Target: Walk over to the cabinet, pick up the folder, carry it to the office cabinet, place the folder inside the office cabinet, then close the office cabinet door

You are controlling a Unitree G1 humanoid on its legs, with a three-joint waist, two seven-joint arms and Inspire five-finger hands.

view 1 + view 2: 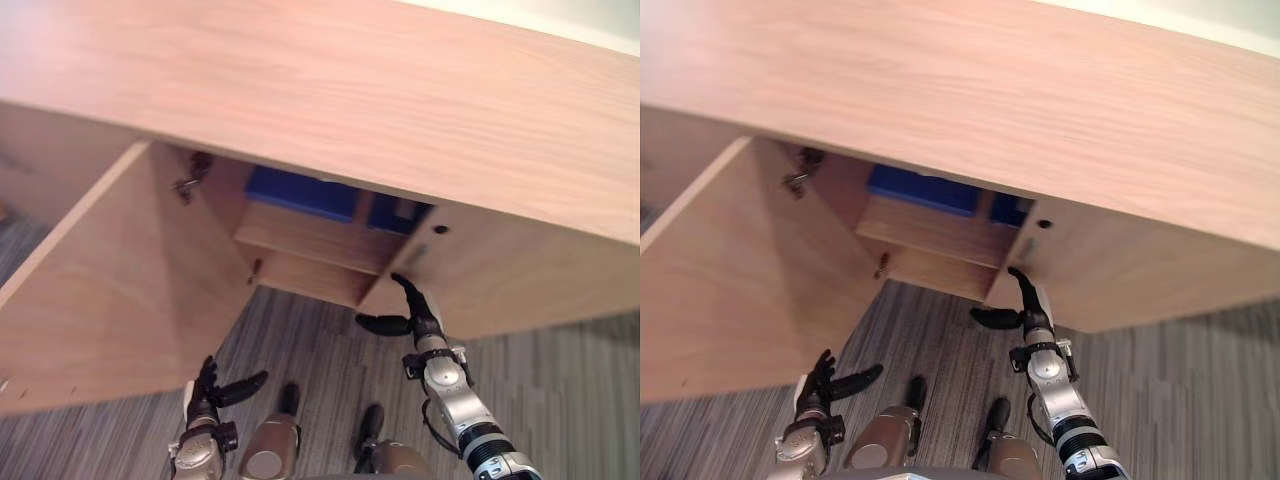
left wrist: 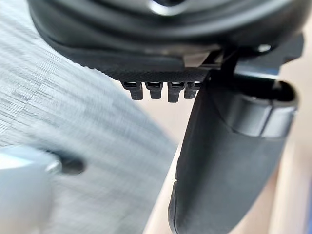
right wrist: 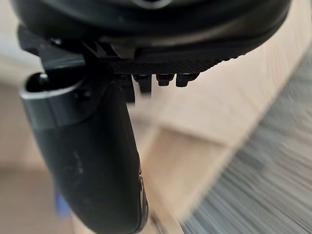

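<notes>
The blue folder [image 1: 300, 192] lies inside the wooden office cabinet [image 1: 400, 110], on the upper shelf [image 1: 310, 238] under the top board. The cabinet's left door [image 1: 120, 290] stands wide open. The right door [image 1: 500, 275] is closed. My right hand [image 1: 418, 312] is open, fingers straight and thumb spread, with its fingertips at the lower inner edge of the right door. Low beside the left door's bottom corner, my left hand [image 1: 210, 390] is open and holds nothing. In the wrist views each thumb [image 2: 229, 161] [image 3: 97, 156] stands out with nothing gripped.
Grey striped carpet [image 1: 320, 340] covers the floor in front of the cabinet. A metal hinge [image 1: 190, 180] sits at the top of the open left door. The cabinet's top board overhangs the opening.
</notes>
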